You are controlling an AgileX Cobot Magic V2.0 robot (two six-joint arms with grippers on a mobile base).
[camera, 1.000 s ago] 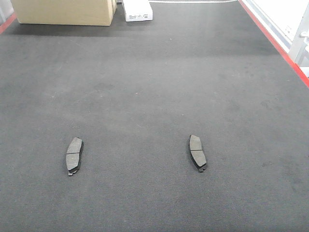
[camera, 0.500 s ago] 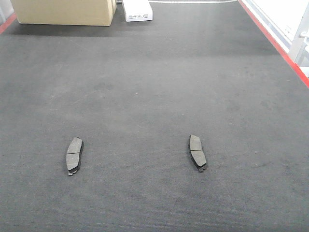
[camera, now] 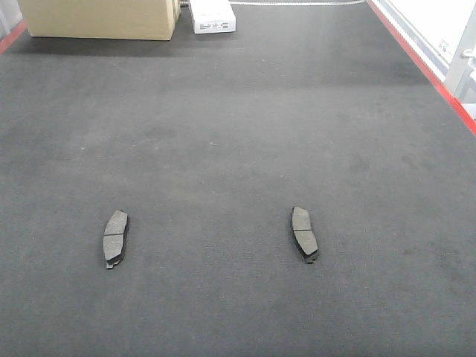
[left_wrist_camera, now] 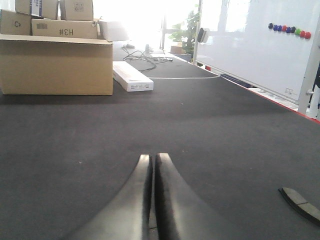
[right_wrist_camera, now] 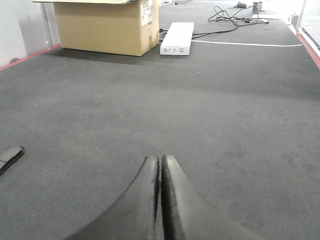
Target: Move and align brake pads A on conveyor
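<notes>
Two brake pads A lie flat on the dark grey conveyor [camera: 238, 134], lengthwise toward the far end and roughly side by side. The left pad [camera: 114, 238] and the right pad [camera: 304, 234] are far apart. Neither gripper shows in the front view. In the left wrist view my left gripper [left_wrist_camera: 152, 156] is shut and empty, well above the belt, with one pad [left_wrist_camera: 300, 204] at its lower right. In the right wrist view my right gripper [right_wrist_camera: 160, 158] is also shut on nothing, and one pad [right_wrist_camera: 10, 157] peeks in at the left edge.
A cardboard box [camera: 97, 18] and a flat white box [camera: 212, 16] stand at the belt's far end, with cables [right_wrist_camera: 235, 15] behind. Red side edges [camera: 424, 71] bound the belt. A whiteboard [left_wrist_camera: 255, 45] stands along the right side.
</notes>
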